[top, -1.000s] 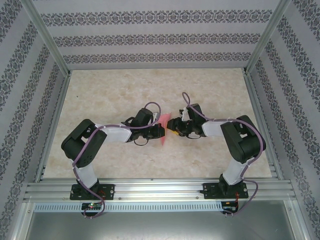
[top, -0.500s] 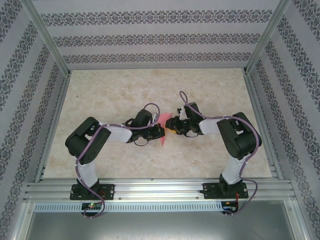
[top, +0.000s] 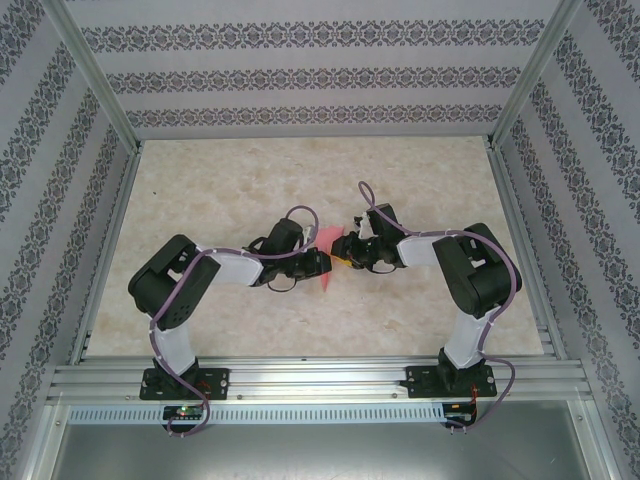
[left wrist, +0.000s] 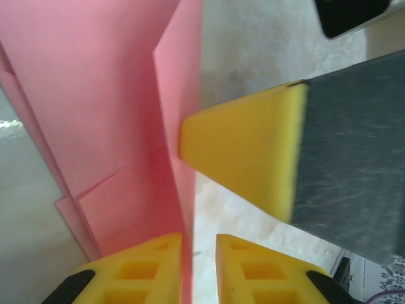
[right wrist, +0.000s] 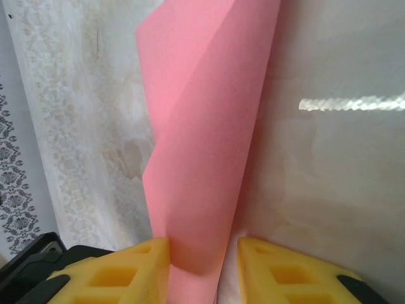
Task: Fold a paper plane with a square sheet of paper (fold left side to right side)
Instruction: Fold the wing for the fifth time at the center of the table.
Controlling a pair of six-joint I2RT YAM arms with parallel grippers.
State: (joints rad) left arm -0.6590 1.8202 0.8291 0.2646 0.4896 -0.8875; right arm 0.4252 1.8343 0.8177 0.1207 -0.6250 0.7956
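Note:
The salmon-pink sheet of paper (top: 329,268) is partly folded and stands up off the table between my two grippers. My left gripper (top: 320,262) is open a little. In the left wrist view the paper (left wrist: 95,95) runs down against the inner face of the left finger (left wrist: 136,272), with a gap to the other finger. The left gripper (left wrist: 199,253) faces a yellow finger (left wrist: 247,158) of the right gripper. My right gripper (top: 346,258) is open. Its jaws (right wrist: 202,246) straddle a curled part of the paper (right wrist: 202,126), which touches one finger only.
The marble-patterned table (top: 220,180) is bounded by patterned walls and aluminium posts (top: 95,80). An aluminium rail (top: 320,380) carrying both arm bases runs along the near edge. Both arms meet near the table's middle.
The right arm has drawn slightly left, closer to the paper. The left arm has barely shifted. The paper stays between the two grippers.

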